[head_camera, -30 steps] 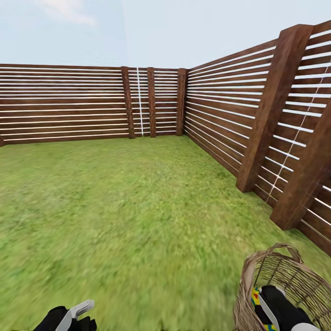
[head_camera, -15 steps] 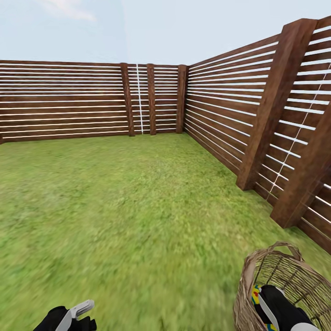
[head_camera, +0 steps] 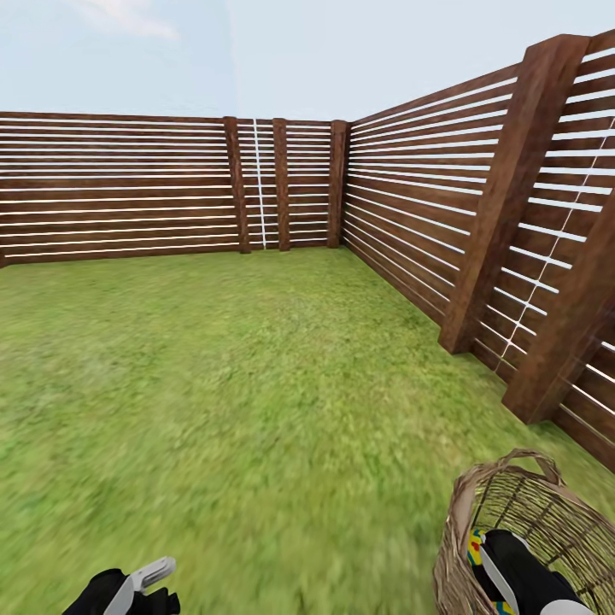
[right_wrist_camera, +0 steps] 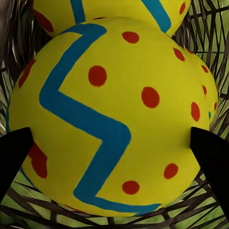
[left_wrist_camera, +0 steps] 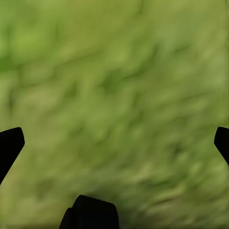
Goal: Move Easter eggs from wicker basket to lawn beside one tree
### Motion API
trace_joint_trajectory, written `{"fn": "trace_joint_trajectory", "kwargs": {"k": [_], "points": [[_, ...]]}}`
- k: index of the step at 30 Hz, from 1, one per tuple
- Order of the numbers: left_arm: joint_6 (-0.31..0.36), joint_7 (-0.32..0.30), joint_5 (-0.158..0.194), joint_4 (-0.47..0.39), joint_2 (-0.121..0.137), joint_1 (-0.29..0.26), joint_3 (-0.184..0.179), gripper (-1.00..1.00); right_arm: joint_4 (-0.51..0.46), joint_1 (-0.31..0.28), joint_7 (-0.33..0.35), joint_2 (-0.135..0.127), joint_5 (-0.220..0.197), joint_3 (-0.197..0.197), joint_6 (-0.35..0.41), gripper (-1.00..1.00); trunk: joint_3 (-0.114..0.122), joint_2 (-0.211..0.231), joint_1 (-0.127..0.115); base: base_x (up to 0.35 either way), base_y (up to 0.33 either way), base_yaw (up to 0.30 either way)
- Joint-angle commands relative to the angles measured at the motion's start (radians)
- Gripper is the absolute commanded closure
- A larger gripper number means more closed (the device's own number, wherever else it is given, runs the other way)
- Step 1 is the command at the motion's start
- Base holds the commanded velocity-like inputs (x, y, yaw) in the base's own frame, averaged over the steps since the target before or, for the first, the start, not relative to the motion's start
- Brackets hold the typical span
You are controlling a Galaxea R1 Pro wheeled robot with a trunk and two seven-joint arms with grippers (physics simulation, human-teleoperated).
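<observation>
The right gripper [head_camera: 491, 564] is down inside the basket [head_camera: 547, 512], which stands on the lawn [head_camera: 256, 384] near the fence [head_camera: 444, 213]. An egg [right_wrist_camera: 112, 119] sits between its fingers [right_wrist_camera: 212, 157], one on either flank, with a second egg [right_wrist_camera: 112, 12] just behind. Whether the fingers are gripping it yet, I cannot tell. Best to close squarely across the widest part, then lift straight up, clear of the weave. The left gripper [left_wrist_camera: 114, 148] hangs spread wide over grass.
</observation>
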Motion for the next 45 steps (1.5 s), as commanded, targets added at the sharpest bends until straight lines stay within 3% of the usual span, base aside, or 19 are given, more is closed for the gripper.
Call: {"fn": "trace_joint_trajectory", "kwargs": {"k": [1,13,37,45], "points": [[0.006,0.000,0.007,-0.002,-0.001,0.000,0.004,-1.00,-0.002,0.001,-0.003,0.000,0.024,-0.001,0.007,1.00,-0.001,0.000,0.000,0.000,0.000,0.000],[0.006,0.000,0.007,-0.002,-0.008,0.000,0.004,-1.00,-0.002,0.001,-0.003,0.001,0.024,0.001,0.007,1.00,-0.001,0.000,0.000,0.000,0.000,0.000],[0.008,0.001,0.007,0.000,-0.008,0.000,0.004,-1.00,-0.002,0.001,-0.003,0.001,0.025,-0.001,0.007,1.00,0.092,0.005,-0.011,0.000,0.000,0.000],[0.008,0.001,0.007,0.000,-0.008,0.000,0.004,-1.00,-0.002,0.001,-0.003,0.001,0.023,-0.001,0.007,1.00,0.117,0.061,-0.042,-0.009,0.000,0.000]]}}
